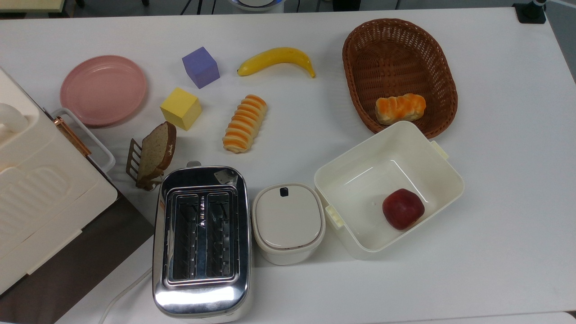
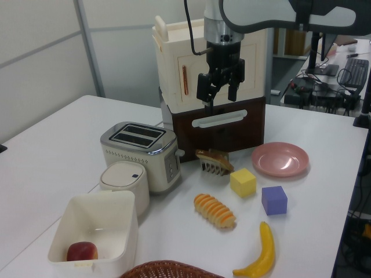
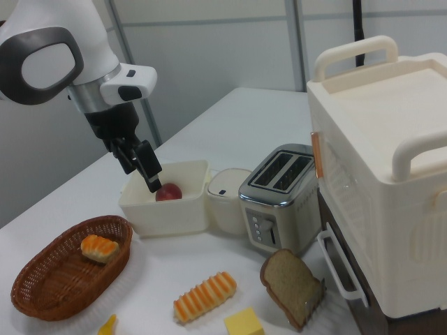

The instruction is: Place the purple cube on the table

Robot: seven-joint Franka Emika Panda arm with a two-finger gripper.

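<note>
The purple cube sits on the white table, flat on 1 face and touching nothing; in the top view you find the pink plate at its 8 o'clock, the yellow cube near at its 7 o'clock, and the banana just off at 3 o'clock. At the yellow cube's 7 o'clock a bread slice stands upright in a small rack, and a striped bread roll lies at its 4 o'clock. In the left view your gripper hangs high in the air in front of the cream cabinet, well apart from the purple cube, its 2 fingers spread with nothing between them. In the right view it hangs above the white bin that holds 1 red apple. The wicker basket holds 1 orange bun. The chrome toaster stands beside a lidded white container.
</note>
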